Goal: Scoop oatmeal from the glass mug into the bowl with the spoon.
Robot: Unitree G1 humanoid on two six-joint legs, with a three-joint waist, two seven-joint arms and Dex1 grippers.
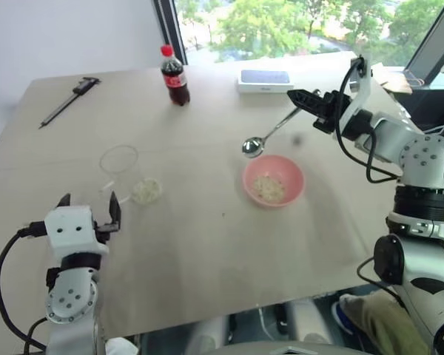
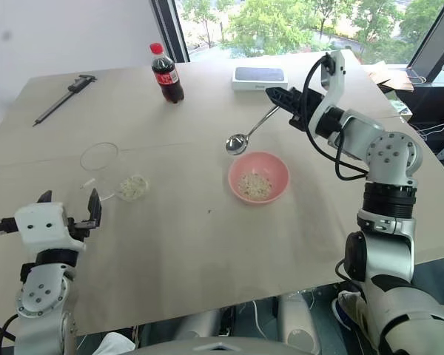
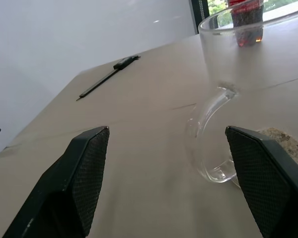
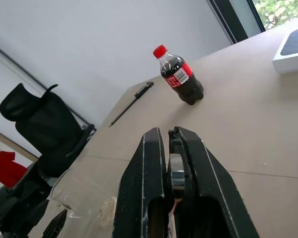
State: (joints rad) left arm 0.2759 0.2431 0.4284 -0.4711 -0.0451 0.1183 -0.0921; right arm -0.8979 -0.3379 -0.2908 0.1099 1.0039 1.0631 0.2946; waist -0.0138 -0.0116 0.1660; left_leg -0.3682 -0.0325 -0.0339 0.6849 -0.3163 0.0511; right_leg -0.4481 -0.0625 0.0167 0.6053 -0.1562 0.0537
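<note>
spoon (image 1: 268, 133) slanting, bowl-end toward bowl (image 1: 273, 180)

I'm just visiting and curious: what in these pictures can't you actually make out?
- Spoon: in the right wrist view, the closed end effector hides all but a sliver of handle.
- Glass mug: the left wrist view's right edge cuts off part of its rim.
- White box: its markings are too small to read.
- Cola bottle: seen through the mug glass, cap cut off.

Count on table (image 1: 207, 244): 1 glass mug (image 1: 120, 167), 1 pink bowl (image 1: 273, 180), 1 spoon (image 1: 260, 138), 1 cola bottle (image 1: 175, 76), 1 caliper (image 1: 69, 100), 1 white box (image 1: 265, 80), 2 oatmeal heaps (image 1: 146, 190).
</note>
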